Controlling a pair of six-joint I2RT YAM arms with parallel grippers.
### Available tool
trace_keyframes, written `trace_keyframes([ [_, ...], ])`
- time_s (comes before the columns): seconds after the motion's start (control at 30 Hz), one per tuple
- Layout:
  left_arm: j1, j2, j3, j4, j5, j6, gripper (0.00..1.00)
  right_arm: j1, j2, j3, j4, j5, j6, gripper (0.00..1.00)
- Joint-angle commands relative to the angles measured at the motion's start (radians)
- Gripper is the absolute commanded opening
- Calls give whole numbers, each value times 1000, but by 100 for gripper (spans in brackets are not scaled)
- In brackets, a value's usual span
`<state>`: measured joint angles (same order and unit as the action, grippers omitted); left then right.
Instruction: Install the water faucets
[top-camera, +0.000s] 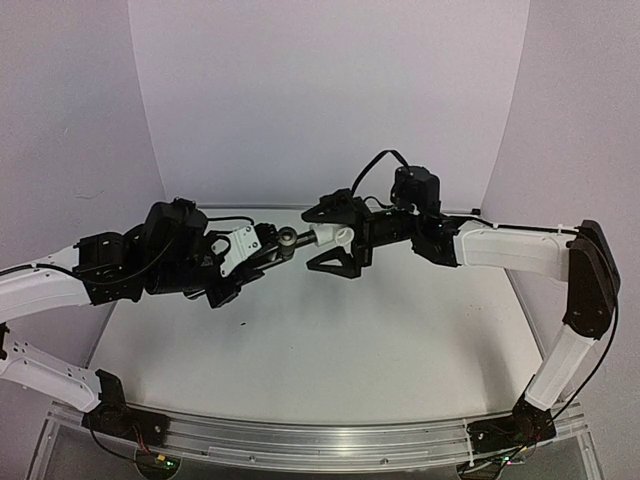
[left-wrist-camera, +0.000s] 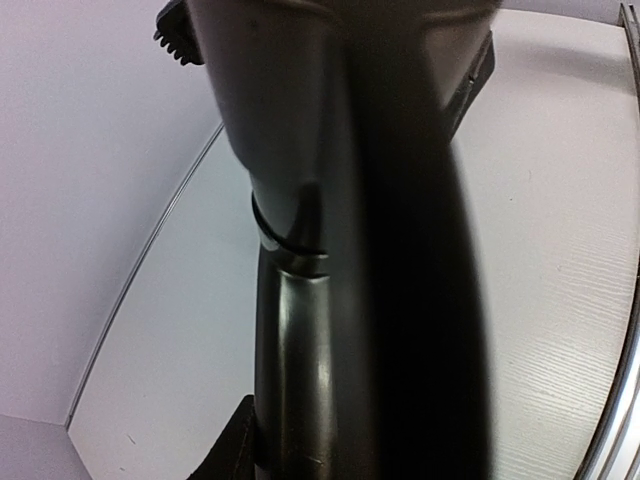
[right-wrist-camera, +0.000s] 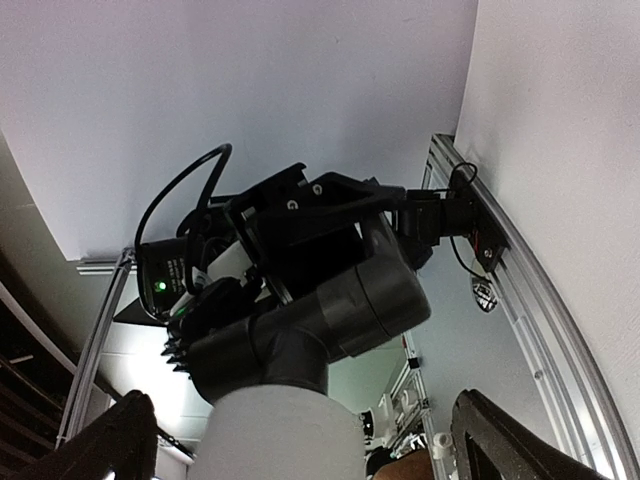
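Left gripper (top-camera: 257, 251) pinches the pipe (top-camera: 276, 247) above the table, fitting (top-camera: 335, 237) at its tip between the spread-open right gripper (top-camera: 316, 242); if loosely seated, the unsupported fitting could drop.

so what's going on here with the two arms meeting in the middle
The left gripper is shut on the black pipe, holding it above the table and pointing it toward the right arm. A white fitting sits at the pipe's tip. The right gripper is open, with one finger on each side of the fitting and neither clamping it. Whether the fitting is fully seated on the pipe cannot be told.
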<state>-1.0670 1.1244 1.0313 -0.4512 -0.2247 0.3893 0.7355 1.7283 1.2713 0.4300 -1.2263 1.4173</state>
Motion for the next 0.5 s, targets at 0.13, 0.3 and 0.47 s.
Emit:
trace_keyframes([
  [0.13,-9,-45,30,72,65,-55,0,-89,-18,61,61,-9,-67,98],
  [0.3,-7,-34,30,65,85,-95,0,-119,-37,95,59,-21,-102,98],
  [0.47,11,-63,17,119,105,-141,0,-133,-39,47,51,-3,-141,98],
])
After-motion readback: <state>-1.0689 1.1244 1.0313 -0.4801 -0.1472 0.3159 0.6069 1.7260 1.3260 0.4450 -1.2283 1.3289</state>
